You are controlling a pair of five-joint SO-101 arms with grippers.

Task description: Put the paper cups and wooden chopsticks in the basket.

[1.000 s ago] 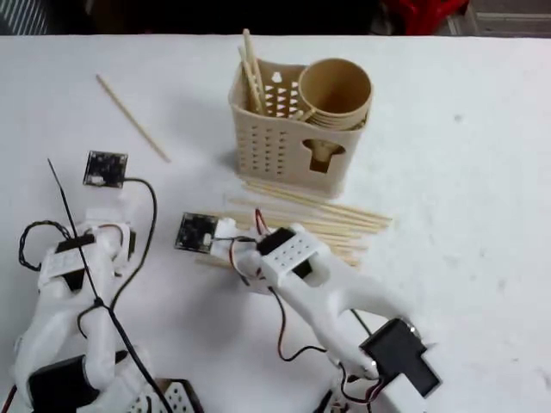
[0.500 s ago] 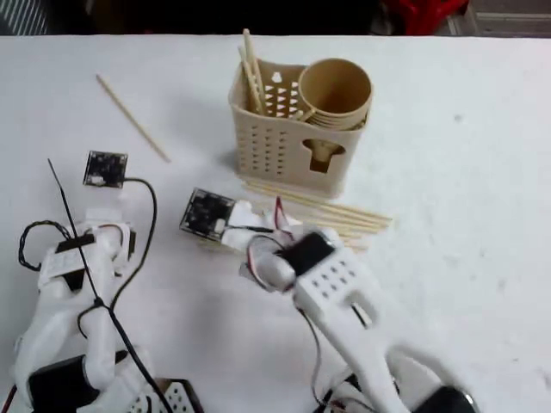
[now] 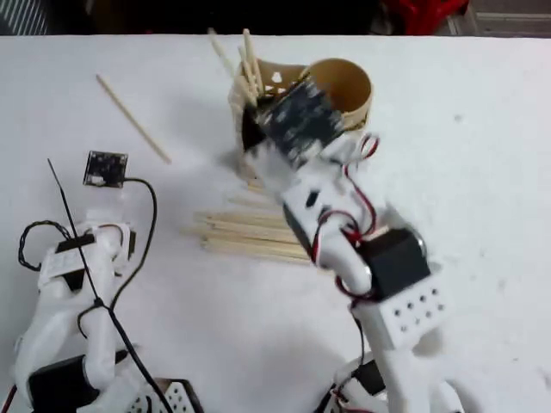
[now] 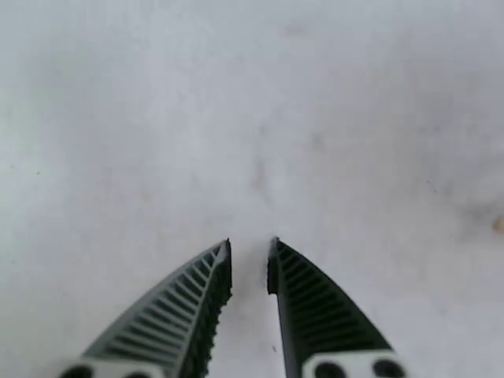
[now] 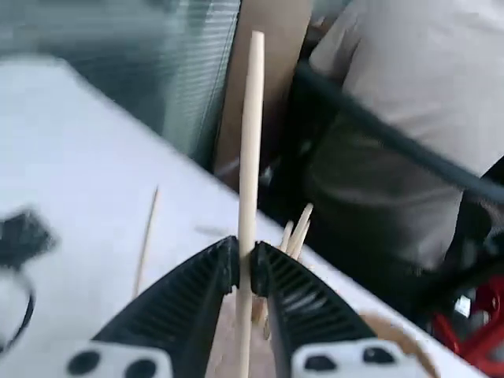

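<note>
Right wrist view: right gripper (image 5: 252, 272) jaws clamped one wooden chopstick (image 5: 250, 142) near-upright over the basket (image 3: 280, 77), probably to drop it end-first beside the paper cups (image 3: 349, 82). Loose chopsticks (image 3: 250, 237) lay on the tabletop (image 3: 482, 129); left gripper (image 4: 250, 264) jaws stood slightly apart, empty.

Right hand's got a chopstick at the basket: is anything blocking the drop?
Nothing visible blocks it. The right hand holds the chopstick at the basket. Other chopsticks stand inside, with the paper cups beside them.
</note>
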